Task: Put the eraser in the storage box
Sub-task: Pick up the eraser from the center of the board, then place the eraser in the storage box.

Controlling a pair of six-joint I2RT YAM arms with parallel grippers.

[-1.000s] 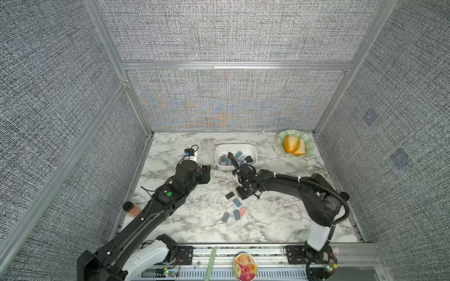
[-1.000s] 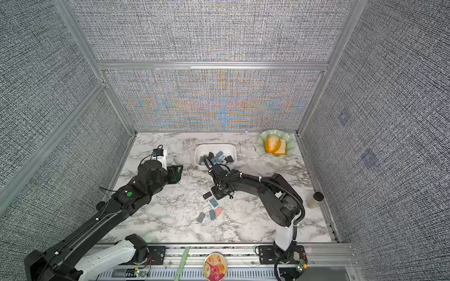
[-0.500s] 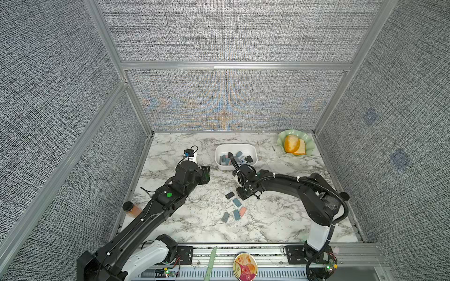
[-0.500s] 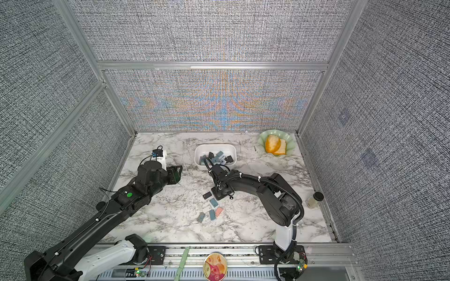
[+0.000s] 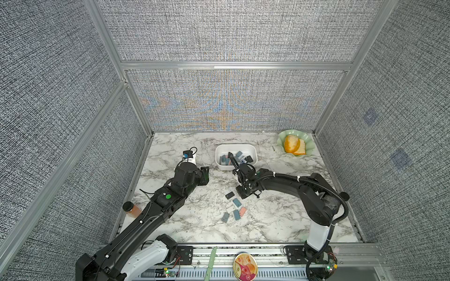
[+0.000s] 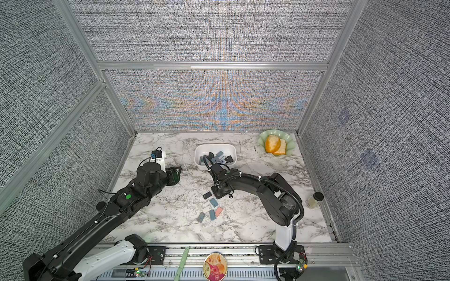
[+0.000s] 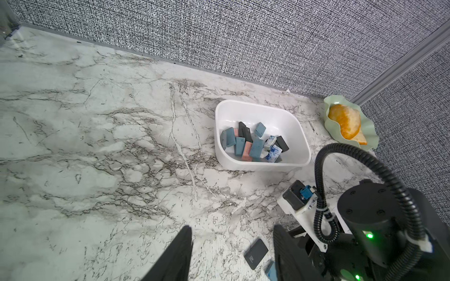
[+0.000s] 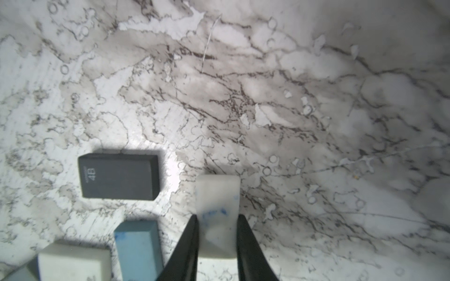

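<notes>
**On the marble short of the box, the right claw is gripping one more eraser**

On the table (image 5: 194,231), in front of the storage box (image 7: 258,165), the right gripper (image 8: 218,216) is pinching a white eraser (image 8: 218,194) smudged with blue, its jaws pressing on both long sides. Whether this piece is resting on the marble or hanging just clear of it, the right wrist view is not showing. The left gripper (image 7: 231,227) is hovering well apart from it, jaws spread and holding nothing.

The box is already holding a heap of erasers (image 7: 250,146) in blue, black, pink and white, so more than half of the sorting is looking done. Beside the grip, a black eraser (image 8: 119,176) stamped 4B, a blue eraser (image 8: 138,245) and a plain white eraser (image 8: 73,262) are lying loose. In a top view a pink eraser (image 5: 242,211) and a few blue-grey ones are lying nearer the robot.

The gripped piece is waiting to be lifted, carried over the rim and let go. After that, the loose ones are each waiting for the same trip.
</notes>
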